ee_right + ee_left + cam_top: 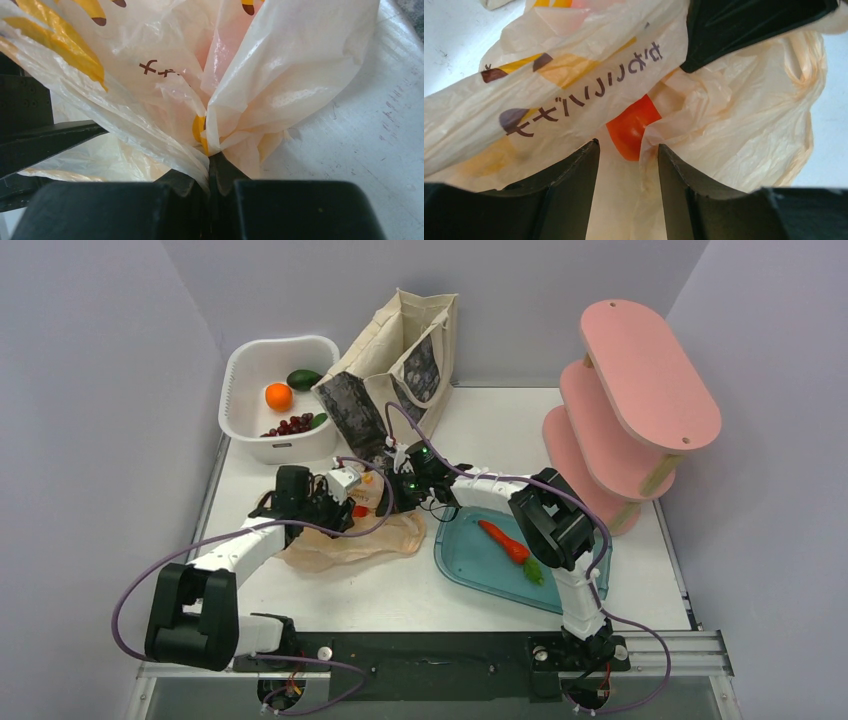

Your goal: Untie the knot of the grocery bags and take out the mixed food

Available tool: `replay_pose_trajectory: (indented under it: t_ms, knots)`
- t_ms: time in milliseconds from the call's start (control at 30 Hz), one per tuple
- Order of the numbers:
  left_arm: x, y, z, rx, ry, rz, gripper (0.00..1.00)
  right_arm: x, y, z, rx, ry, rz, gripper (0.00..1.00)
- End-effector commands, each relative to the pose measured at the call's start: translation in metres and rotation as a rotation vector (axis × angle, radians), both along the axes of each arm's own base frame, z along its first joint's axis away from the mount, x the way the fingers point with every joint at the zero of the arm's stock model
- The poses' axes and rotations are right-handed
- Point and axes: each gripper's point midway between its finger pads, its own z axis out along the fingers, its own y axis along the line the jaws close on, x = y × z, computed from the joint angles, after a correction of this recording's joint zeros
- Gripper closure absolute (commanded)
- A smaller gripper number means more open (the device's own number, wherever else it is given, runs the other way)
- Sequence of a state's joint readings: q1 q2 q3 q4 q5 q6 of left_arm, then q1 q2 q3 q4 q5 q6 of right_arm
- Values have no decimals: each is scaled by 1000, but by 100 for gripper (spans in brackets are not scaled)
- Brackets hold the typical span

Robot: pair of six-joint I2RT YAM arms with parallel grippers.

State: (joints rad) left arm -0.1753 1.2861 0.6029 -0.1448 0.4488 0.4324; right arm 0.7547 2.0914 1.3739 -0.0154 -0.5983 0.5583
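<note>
The peach-orange plastic bag lies crumpled on the table between my arms. My right gripper is shut on a bunched fold of the bag's upper edge and holds it up. My left gripper is open at the bag's mouth, loose film between its jaws. An orange carrot shows inside the bag just ahead of it. Another carrot with green top lies in the teal tray. The canvas tote stands at the back. No tied knot shows.
A white basket at the back left holds the round orange fruit, a dark avocado and red berries. A pink tiered shelf stands at the right. My right gripper's finger shows in the left wrist view.
</note>
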Motion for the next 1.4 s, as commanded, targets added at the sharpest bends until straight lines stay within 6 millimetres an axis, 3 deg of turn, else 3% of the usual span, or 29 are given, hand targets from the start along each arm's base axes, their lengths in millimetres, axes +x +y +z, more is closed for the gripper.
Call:
replay_pose_trajectory:
  t_ms: [0, 200, 367, 600, 733, 767, 867, 933, 1033, 1200, 1267, 1367]
  knots:
    - [35, -13, 34, -81, -90, 72, 55, 3, 12, 26, 70, -70, 23, 100]
    - [58, -13, 42, -111, -124, 175, 53, 3, 12, 26, 70, -72, 29, 100]
    - [66, -15, 31, -86, -98, 206, 52, 4, 13, 26, 73, -70, 29, 100]
    - [55, -21, -2, 45, -43, 129, 47, 7, 10, 24, 73, -59, 18, 100]
    - [43, -12, -24, 105, 26, 138, 46, 10, 5, 22, 70, -50, 5, 100]
    - [42, -9, -25, 103, 36, 155, 49, 12, 4, 22, 70, -47, -1, 100]
    - [44, 5, -22, 59, 78, 218, 74, 14, 1, 22, 69, -47, -7, 100]
    - [45, 11, -17, 49, 70, 217, 85, 16, 0, 22, 69, -48, -14, 100]
    - [41, 11, -2, -14, 57, 161, 95, 20, -2, 25, 69, -57, -24, 100]
    - [26, 6, 32, 23, -8, -41, 100, 25, -5, 30, 55, -81, -55, 100]
    - [12, 4, 42, 48, -6, -146, 100, 29, -7, 34, 47, -92, -80, 100]
    - [-26, 9, 43, 135, 39, -348, 100, 33, -6, 45, 59, -108, -101, 100]
